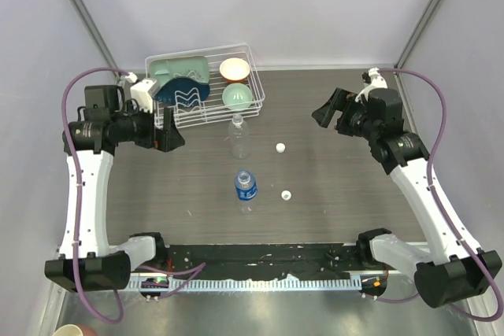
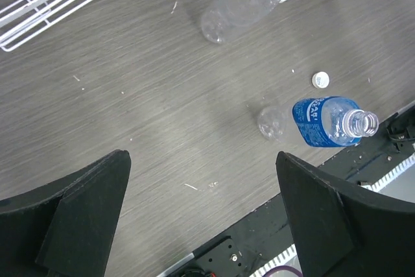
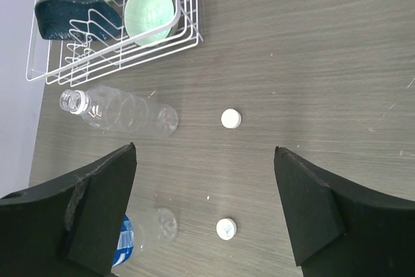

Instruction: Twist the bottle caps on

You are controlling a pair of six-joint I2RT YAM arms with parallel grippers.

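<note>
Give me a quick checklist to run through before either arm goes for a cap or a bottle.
1. The plain bottle stands upright, neck bare: ok.
2. The blue-label bottle stands upright, neck bare: ok.
3. The far cap and near cap lie loose on the table, clear of both bottles: ok.
4. The left end effector is open and empty: ok.
5. The right end effector is open and empty: ok.
6. Caps lie threads-down: cannot tell.

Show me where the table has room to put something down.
The biggest bare patch of table lies between the two white caps and the right arm. Another lies between the blue-label bottle and the left arm. It is crowded mid-table, from the plain bottle down past the caps, and back left at the wire dish rack.
</note>
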